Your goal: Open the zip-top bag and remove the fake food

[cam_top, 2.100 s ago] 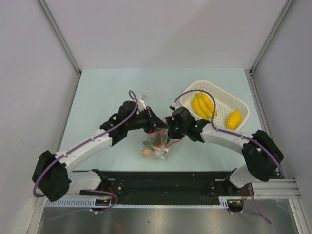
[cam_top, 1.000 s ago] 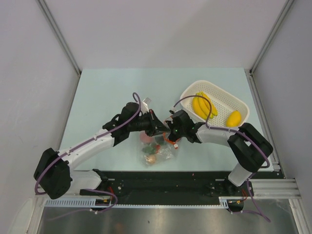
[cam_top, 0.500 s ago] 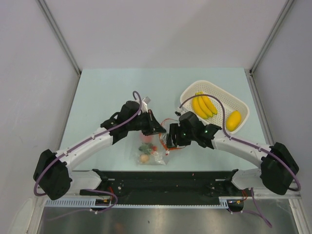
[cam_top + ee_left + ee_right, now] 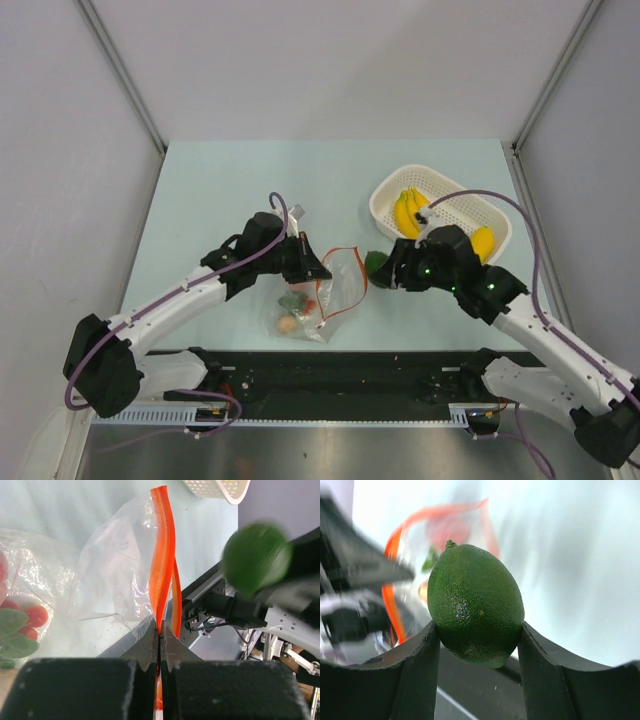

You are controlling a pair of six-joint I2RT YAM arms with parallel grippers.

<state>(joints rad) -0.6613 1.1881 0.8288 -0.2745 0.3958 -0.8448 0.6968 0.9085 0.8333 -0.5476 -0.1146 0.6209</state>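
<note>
The zip-top bag [image 4: 338, 287] lies crinkled on the table with its red zip strip [image 4: 162, 555] pulled apart into an open loop. My left gripper [image 4: 160, 630] is shut on that strip at the left side of the bag's mouth. A dark green lime-like piece of fake food [image 4: 475, 605] is clamped between the fingers of my right gripper [image 4: 477, 628], which hangs just right of the bag mouth [image 4: 376, 266]. Inside the bag remain a tan egg-like piece [image 4: 287, 323], a green piece [image 4: 293, 299] and red pieces [image 4: 35, 615].
A white perforated basket [image 4: 455, 195] stands at the back right, holding a yellow banana bunch [image 4: 410, 212] and a yellow lemon-like fruit [image 4: 481, 243]. The black mounting rail [image 4: 340, 375] runs along the table's near edge.
My right gripper has drawn back out of the bag to the right, carrying the green piece. The left gripper keeps its hold on the strip, and the bag mouth now gapes.
</note>
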